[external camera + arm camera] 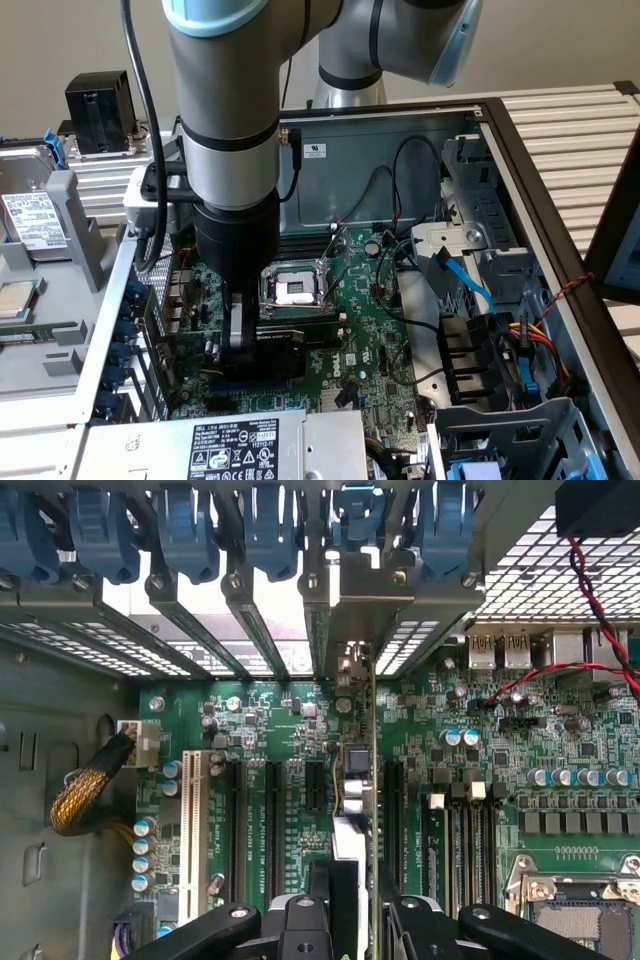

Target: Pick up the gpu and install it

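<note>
I hold the gpu (360, 780) in the part-closed end effector (360, 915): pickup complete. The gpu stands edge-on beneath it over the motherboard (280, 720); seating unconfirmed.

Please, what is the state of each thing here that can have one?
claw: shut on the graphics card.
graphics card: upright on edge at the motherboard slots, seating unclear.
computer case: side open.
processor socket: bare, no cooler on it.

We see bare silver metal at the end of the gpu (352, 780), a lightly glossy green motherboard (270, 710), a matt grey sheet-metal case (60, 730), smooth blue plastic clips (180, 530) and a matt black end effector (352, 905).
</note>
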